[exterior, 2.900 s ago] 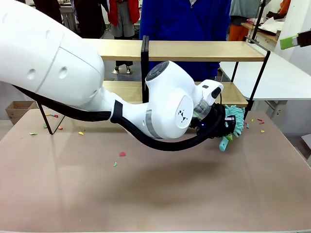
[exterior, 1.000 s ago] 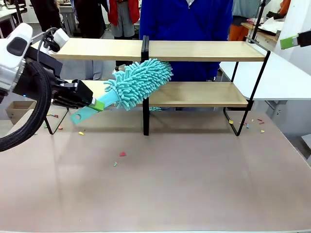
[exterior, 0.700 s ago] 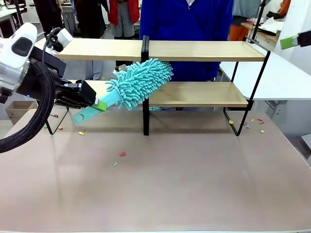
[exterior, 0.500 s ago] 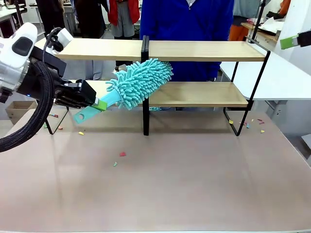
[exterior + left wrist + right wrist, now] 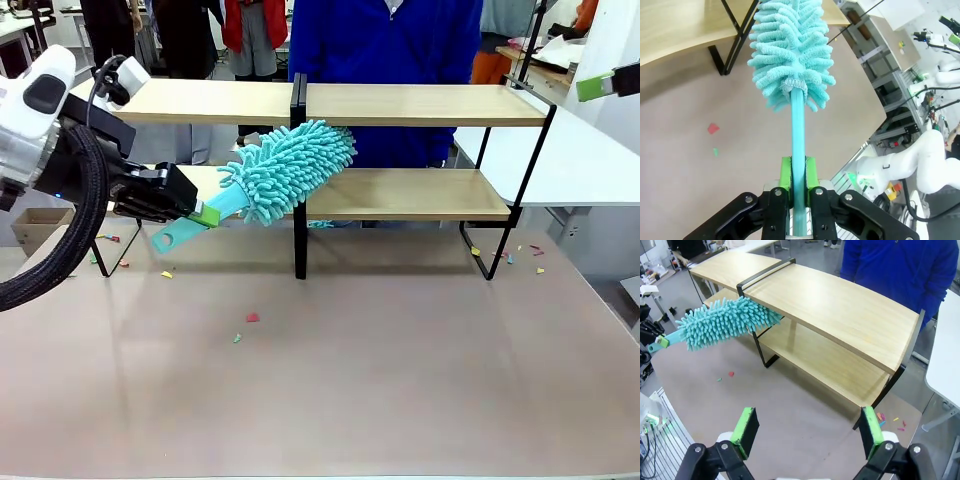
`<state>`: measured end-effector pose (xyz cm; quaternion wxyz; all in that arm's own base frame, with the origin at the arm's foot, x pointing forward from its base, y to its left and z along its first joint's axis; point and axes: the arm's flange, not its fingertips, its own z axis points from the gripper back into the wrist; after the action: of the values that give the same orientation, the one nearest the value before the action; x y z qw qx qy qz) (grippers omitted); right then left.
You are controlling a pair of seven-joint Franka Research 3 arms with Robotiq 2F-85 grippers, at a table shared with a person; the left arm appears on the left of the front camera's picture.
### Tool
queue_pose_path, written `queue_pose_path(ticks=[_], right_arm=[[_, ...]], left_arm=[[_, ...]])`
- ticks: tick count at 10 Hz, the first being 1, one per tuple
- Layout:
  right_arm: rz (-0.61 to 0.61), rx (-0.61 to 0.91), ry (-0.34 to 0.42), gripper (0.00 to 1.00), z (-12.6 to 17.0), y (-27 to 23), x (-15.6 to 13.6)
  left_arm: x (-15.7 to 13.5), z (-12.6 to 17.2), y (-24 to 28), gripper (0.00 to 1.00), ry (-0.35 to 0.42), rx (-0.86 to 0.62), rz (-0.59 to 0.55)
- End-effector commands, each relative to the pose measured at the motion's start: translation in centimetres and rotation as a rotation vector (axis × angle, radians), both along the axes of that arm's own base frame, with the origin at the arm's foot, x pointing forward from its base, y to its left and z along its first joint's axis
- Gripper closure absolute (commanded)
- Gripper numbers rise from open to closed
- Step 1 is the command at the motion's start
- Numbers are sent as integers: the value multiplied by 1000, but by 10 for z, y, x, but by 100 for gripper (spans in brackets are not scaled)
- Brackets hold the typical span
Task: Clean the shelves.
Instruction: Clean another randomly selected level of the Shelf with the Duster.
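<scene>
While the left gripper (image 5: pixel 197 211) comes in from nine o'clock in the front view, its jaws are pressed tight on the flat turquoise handle of a duster (image 5: pixel 285 170); the left wrist view shows the same pinch, with the green pads (image 5: pixel 785 172) flush against the handle on either side and the gripper (image 5: pixel 798 176) at six o'clock of that picture. From the grip the duster slants up toward two o'clock, and its fluffy turquoise head lies in front of the black centre post (image 5: pixel 298 170), in the gap between the two boards of the shelves (image 5: pixel 420 104). Whether the fibres touch the underside of the upper board cannot be told.

Those shelves stand across the far half of the brown worktop (image 5: pixel 350 370), from ten o'clock to two o'clock, with the lower board at about mid-height of the front view. Behind them, at twelve o'clock, a person in a blue top (image 5: pixel 385 40) stands at the far edge.

Small coloured scraps (image 5: pixel 252 318) are scattered on the worktop in front of the shelves, and more lie near the frame's foot at three o'clock.

In the right wrist view the right gripper (image 5: pixel 807 431) hangs above the worktop, jaws spread wide and holding nothing, with the shelves (image 5: pixel 840 315) and the duster (image 5: pixel 720 322) beyond it.
</scene>
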<state>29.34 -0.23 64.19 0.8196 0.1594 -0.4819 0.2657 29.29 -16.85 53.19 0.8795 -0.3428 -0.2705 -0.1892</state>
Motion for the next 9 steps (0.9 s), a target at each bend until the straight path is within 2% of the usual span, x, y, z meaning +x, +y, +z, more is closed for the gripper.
queue_pose_path(ticks=[1, 2, 3, 4, 7, 9], right_arm=[[7, 0, -3, 0, -1, 0, 1], [7, 0, -3, 0, -1, 0, 1], [7, 0, -3, 0, -1, 0, 1], [7, 0, -3, 0, -1, 0, 1], [7, 0, -3, 0, -1, 0, 1], [7, 0, -3, 0, -1, 0, 1]], left_arm=[[-1, -1, 3, 87, -2, 2, 15], [0, 0, 0, 87, 0, 0, 0], [-12, 7, 2, 87, -29, 90, -184], [-27, 15, 12, 87, 4, 95, -341], [-71, 36, 69, 87, -29, 137, -547], [-84, 56, 141, 87, -200, 65, -560]])
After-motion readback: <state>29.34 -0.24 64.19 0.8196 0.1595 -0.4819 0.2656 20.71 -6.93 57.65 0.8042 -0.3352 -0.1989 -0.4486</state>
